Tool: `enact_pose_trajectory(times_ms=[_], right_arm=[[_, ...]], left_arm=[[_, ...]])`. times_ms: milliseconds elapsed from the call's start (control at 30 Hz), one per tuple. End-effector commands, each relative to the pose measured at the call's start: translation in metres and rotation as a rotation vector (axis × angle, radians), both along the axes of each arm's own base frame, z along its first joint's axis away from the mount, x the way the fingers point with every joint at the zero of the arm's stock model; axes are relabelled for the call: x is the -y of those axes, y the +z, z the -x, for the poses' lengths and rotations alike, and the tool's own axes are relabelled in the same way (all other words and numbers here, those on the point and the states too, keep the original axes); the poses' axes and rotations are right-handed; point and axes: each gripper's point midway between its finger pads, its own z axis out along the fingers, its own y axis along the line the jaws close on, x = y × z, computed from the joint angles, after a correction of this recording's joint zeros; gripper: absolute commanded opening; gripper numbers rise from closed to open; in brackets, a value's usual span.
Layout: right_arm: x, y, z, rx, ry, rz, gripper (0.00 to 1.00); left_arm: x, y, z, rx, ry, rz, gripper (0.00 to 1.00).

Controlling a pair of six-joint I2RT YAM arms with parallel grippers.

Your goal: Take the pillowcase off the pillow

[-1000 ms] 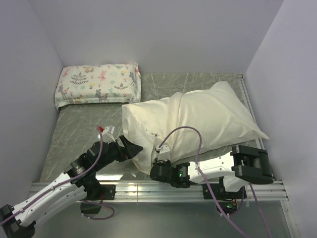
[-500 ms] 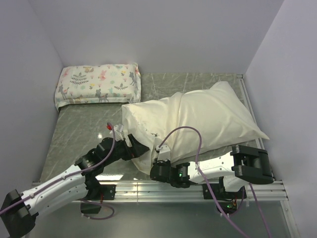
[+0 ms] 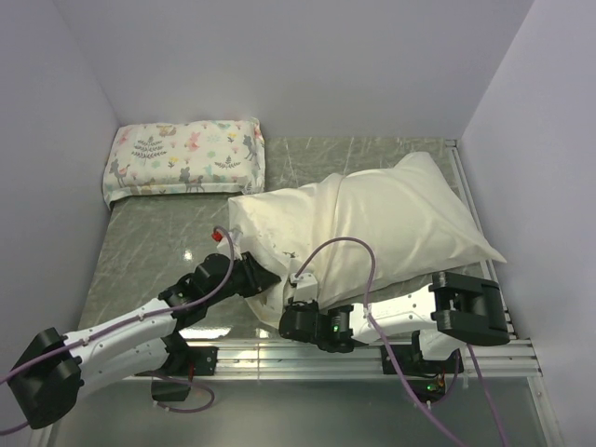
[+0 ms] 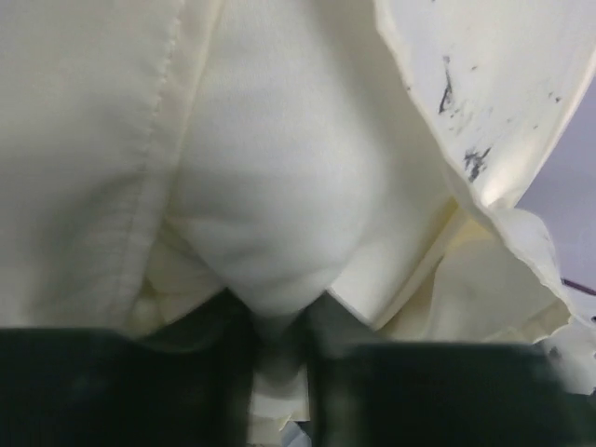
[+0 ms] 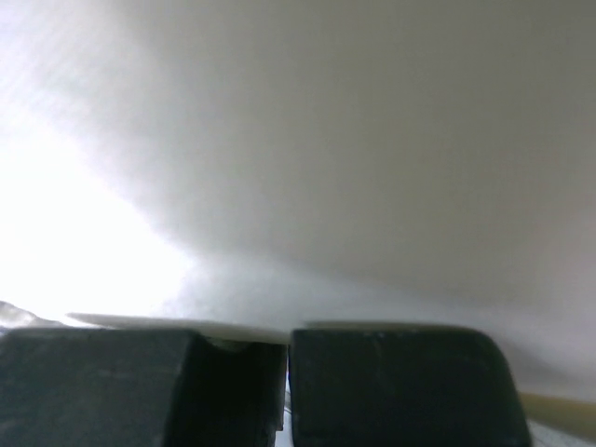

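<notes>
**Item 1, pillowcase**: cream cover, lying plump across the right half of the table, with its far corner pointing to the right wall. The open end faces the near left. In the left wrist view a stitched hem runs down the left side. A loose flap on the right carries small black marks.

**Item 2, pillow**: plain white, whiter than the cover and almost wholly inside it. Only a bulging corner shows at the opening, and the overhead view does not separate it from the cover.

**Item 3, left gripper**: at the near-left opening of the cover. Its dark fingers are blurred and cut off by the bottom edge. They are drawn close together, with the white corner of the pillow pinched in the narrow gap.

**Item 4, right gripper**: closed, fingers nearly touching, pressed against pale cloth that fills its wrist view, overexposed at the left. A thin pale edge lies across the fingertips. Whether any cloth is caught between them cannot be made out. From above, the tips are hidden at the cover's near edge.

**Item 5, purple cable**: loops over the cover from the right arm.

**Item 6, floral pillow**: small and printed, at the far left corner, well apart from both grippers.
</notes>
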Motion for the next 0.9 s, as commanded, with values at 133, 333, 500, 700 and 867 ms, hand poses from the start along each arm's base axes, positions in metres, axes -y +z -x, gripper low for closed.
enact_pose_trajectory(times_ms=[133, 333, 500, 700, 867], right_arm=[[-0.006, 0.014, -0.009, 0.035, -0.039, -0.016, 0.0], [0.019, 0.007, -0.016, 0.038, -0.11, 0.029, 0.0], [0.051, 0.0, -0.03, 0.033, -0.204, 0.052, 0.0], [0.102, -0.004, -0.059, 0.021, -0.362, 0.079, 0.0], [0.116, 0.004, -0.071, 0.048, -0.388, 0.08, 0.0]], left_arm=[[0.011, 0.043, -0.018, 0.058, 0.028, 0.038, 0.0], [-0.011, 0.094, -0.043, 0.114, 0.132, 0.027, 0.0], [-0.03, 0.117, -0.054, 0.127, 0.156, 0.024, 0.0], [-0.039, 0.132, -0.042, 0.141, 0.129, 0.047, 0.0], [-0.035, 0.119, -0.018, 0.113, 0.055, 0.116, 0.0]])
